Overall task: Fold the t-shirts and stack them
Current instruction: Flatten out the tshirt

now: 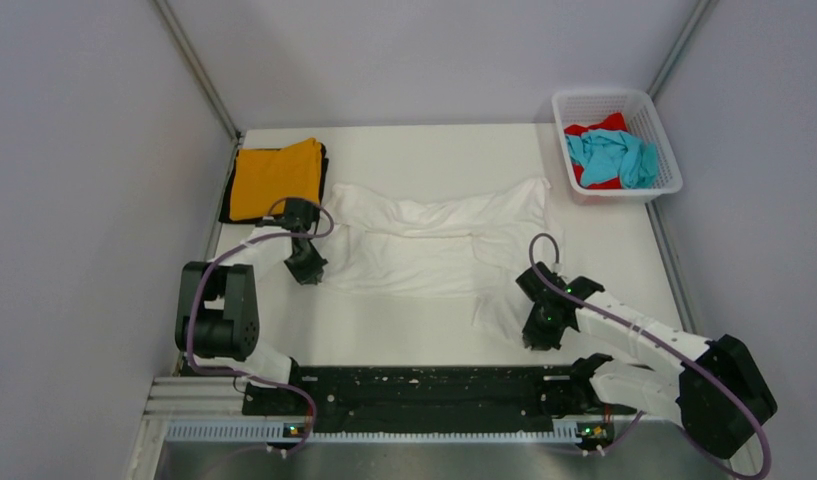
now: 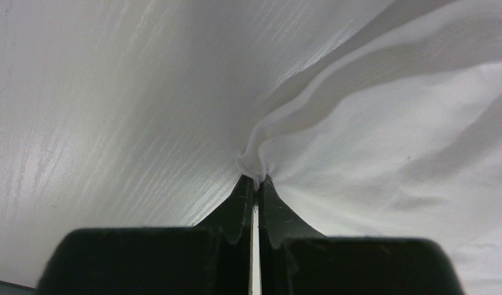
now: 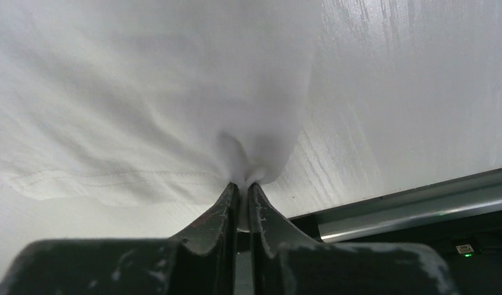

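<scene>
The large white t-shirt (image 1: pixel 434 245) lies spread and wrinkled across the middle of the table. My left gripper (image 1: pixel 306 270) is shut on its near left edge; the pinched white cloth (image 2: pixel 255 165) shows at my fingertips in the left wrist view. My right gripper (image 1: pixel 540 335) is shut on its near right corner, with the bunched white cloth (image 3: pixel 245 166) and a hem showing in the right wrist view. The folded orange t-shirt (image 1: pixel 274 177) lies on the folded black t-shirt (image 1: pixel 227 200) at the far left. The teal t-shirt (image 1: pixel 614 157) and the red t-shirt (image 1: pixel 594 130) lie crumpled in the basket.
The white mesh basket (image 1: pixel 662 140) stands at the far right corner. A black rail with the arm bases (image 1: pixel 424 395) runs along the near edge. Grey walls close in the table at left, back and right.
</scene>
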